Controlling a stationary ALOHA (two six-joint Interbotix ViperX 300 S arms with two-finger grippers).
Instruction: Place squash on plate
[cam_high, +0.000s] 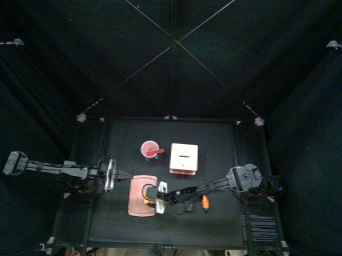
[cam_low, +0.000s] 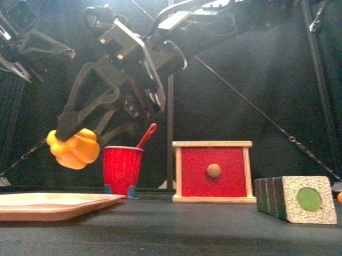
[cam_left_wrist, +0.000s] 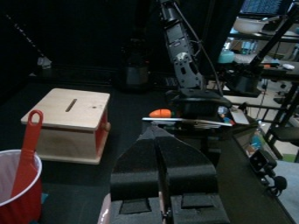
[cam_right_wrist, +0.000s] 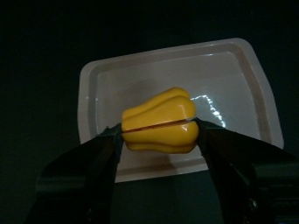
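Observation:
The squash (cam_right_wrist: 163, 122), a yellow lobed piece, hangs in the air with my right gripper (cam_right_wrist: 162, 138) shut on it from both sides. Directly beneath it lies the plate (cam_right_wrist: 140, 74), a flat pink tray with rounded corners. The front view shows the squash (cam_low: 74, 147) well above the plate (cam_low: 54, 205) at the table's front left. From above, my right gripper (cam_high: 163, 198) reaches over the plate (cam_high: 138, 203). My left gripper (cam_left_wrist: 162, 171) hovers high at the plate's back left corner with its jaws together and nothing between them.
A red cup (cam_low: 123, 168) with a red spoon stands behind the plate. Beside it is a cream box (cam_low: 213, 171) with a red front. A small orange piece (cam_high: 205, 203) lies right of the plate. A dark block (cam_low: 301, 198) with a green spot sits front right.

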